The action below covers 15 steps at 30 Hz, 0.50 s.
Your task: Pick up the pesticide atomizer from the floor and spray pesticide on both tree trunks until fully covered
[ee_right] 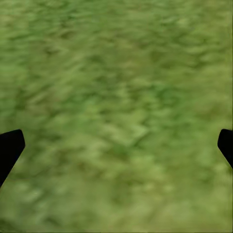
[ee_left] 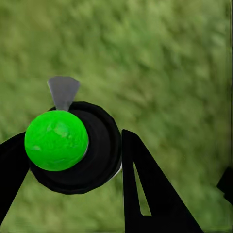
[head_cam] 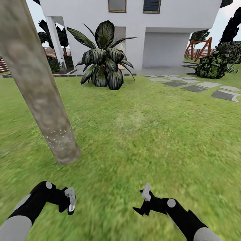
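While my left gripper (ee_left: 68, 160) squeezes atomizer (ee_left: 73, 150), green ball top and grey nozzle over grass (ee_left: 165, 63), pick-up part looks done. Right gripper (ee_right: 116, 145) spread wide, holds nothing. Tree trunk (head_cam: 36, 83) stands ahead on my left, leaning in head view. White pesticide specks (head_cam: 58, 135) sit only in low band near its foot. Higher trunk bare, so lots left to spray. Second tree: can't tell which, I guess not done yet.
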{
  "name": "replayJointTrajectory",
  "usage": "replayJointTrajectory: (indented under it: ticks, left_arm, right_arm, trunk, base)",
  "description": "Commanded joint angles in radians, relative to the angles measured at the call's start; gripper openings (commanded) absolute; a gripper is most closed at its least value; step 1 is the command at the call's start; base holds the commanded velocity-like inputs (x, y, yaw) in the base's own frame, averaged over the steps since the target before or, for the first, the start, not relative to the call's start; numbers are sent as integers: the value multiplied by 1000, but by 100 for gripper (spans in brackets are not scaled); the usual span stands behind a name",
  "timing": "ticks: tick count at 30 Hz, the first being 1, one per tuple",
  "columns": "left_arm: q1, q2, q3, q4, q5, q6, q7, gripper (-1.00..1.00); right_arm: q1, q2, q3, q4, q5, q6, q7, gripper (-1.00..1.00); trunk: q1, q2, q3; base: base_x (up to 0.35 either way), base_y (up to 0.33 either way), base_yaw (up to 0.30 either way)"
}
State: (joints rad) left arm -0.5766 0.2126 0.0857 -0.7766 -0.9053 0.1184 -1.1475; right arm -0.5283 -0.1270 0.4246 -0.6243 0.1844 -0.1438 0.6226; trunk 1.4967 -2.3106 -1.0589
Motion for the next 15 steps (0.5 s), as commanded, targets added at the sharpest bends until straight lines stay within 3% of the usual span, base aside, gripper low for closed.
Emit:
replayJointTrajectory:
  ticks: [1,5,7,8,11,15]
  left_arm:
    - [0,-2,-5,-1,-3,10,-8,-100]
    - [3,-13,-13,6,-4,11,-7,-100]
    - [4,-35,-32,9,-11,14,-5,-100]
    - [3,-44,-53,9,-16,14,-4,-100]
    - [1,-54,-105,8,-17,15,0,-100]
    - [-3,-79,-114,8,-17,11,0,-100]
  right_arm:
    - [-2,0,2,-4,11,-4,3,100]
    - [-4,7,4,-14,12,5,8,100]
    - [-5,40,5,-31,27,16,9,100]
    - [-5,58,5,-35,59,26,9,-100]
    - [-5,87,5,-49,159,38,14,-100]
    - [-5,130,5,-57,180,40,26,-100]
  trunk:
    - [0,0,-1]
    - [0,0,-1]
    - [0,0,-1]
    - [0,0,-1]
    - [0,0,-1]
    - [0,0,-1]
  base:
    - [0,0,0]
    - [0,0,0]
    - [0,0,0]
    - [0,0,0]
    - [0,0,0]
    - [0,0,0]
